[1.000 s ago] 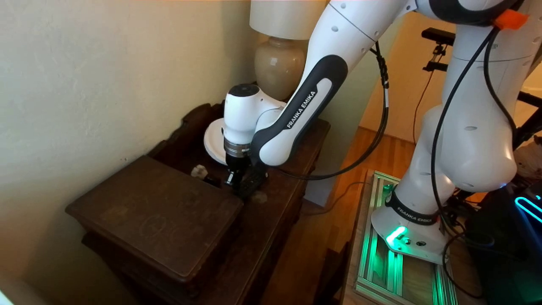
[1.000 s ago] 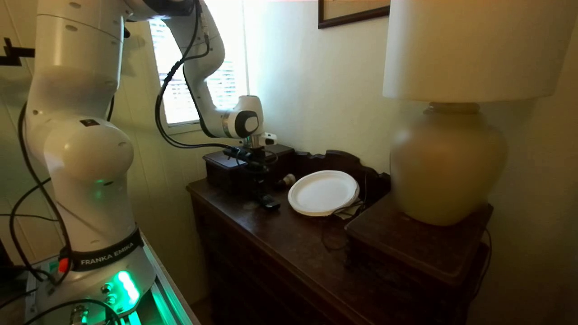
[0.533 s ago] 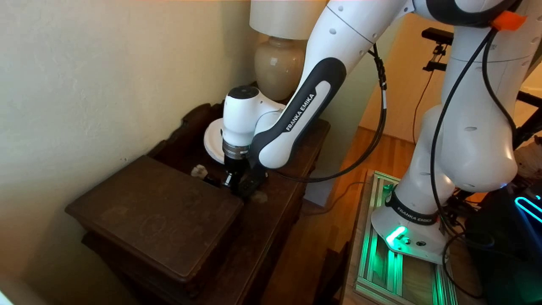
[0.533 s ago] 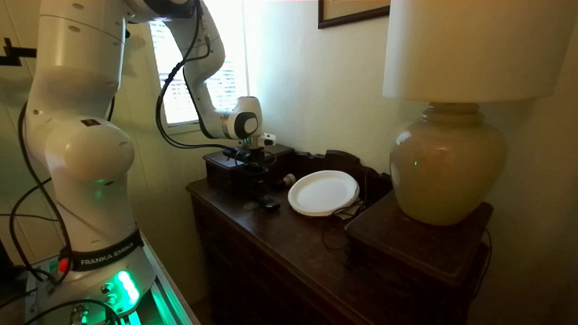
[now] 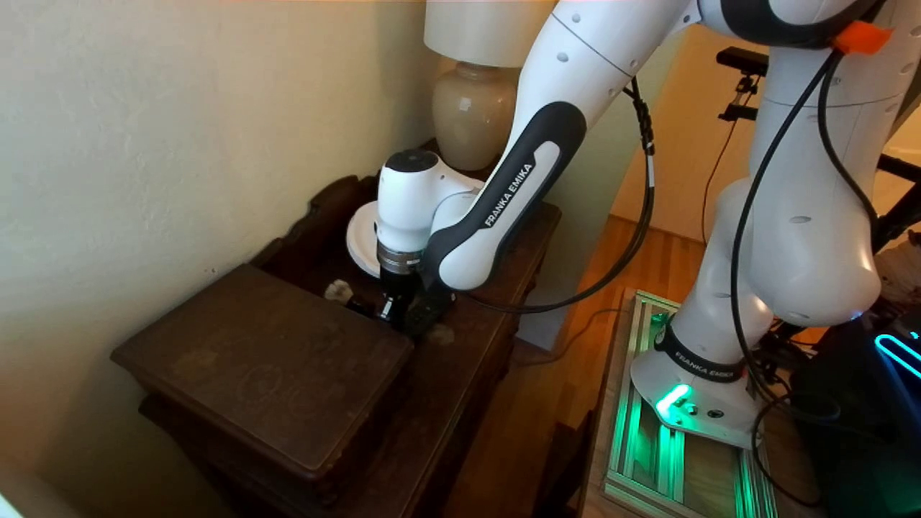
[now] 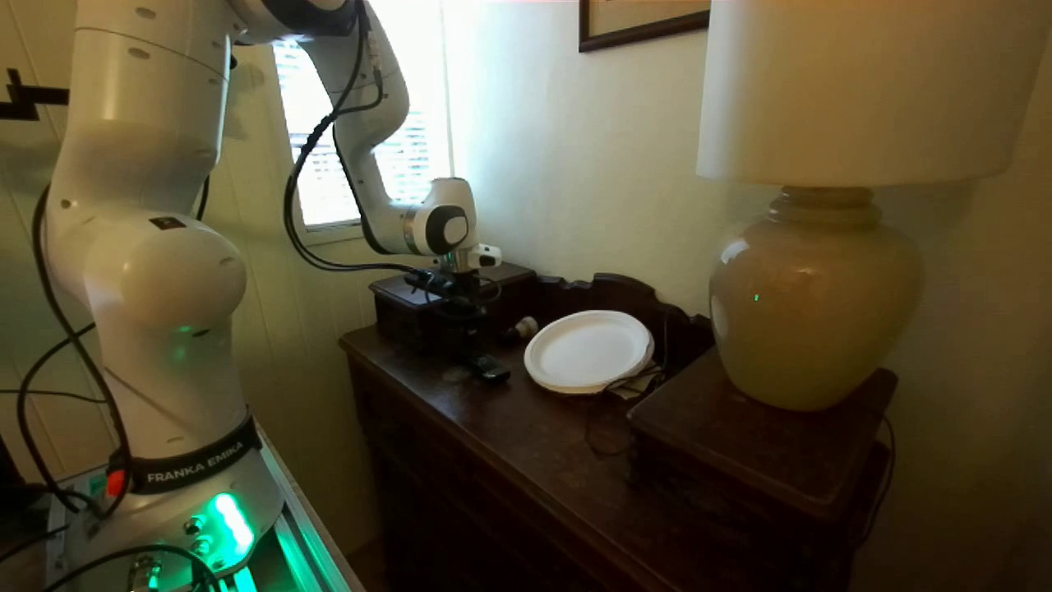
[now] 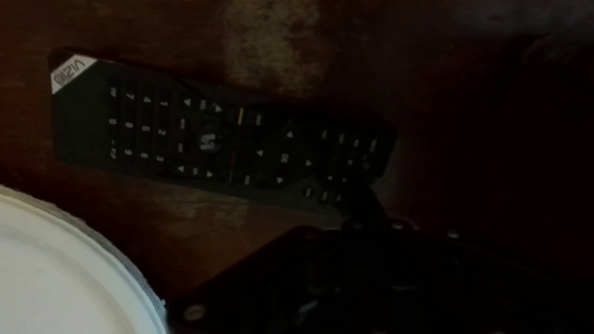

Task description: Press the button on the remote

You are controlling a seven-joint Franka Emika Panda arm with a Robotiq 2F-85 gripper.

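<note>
The slim black remote lies flat on the dark wood in the wrist view, with pale button marks and a white VIZIO label at its left end. Its near end also shows in an exterior view, in front of the gripper. My gripper comes in from the bottom of the wrist view. Its dark fingers look closed together, with nothing seen between them, over the remote's right end by the small buttons. Whether the tips touch the remote, I cannot tell. In an exterior view, the gripper points down beside the raised box.
A white plate lies close to the remote. A small dark object with a pale end lies behind the gripper. A raised wooden box stands right beside the gripper. A lamp stands at the dresser's opposite end.
My gripper has come down a little toward the remote's end and shifted slightly toward the raised box. The remote and the plate look unmoved.
</note>
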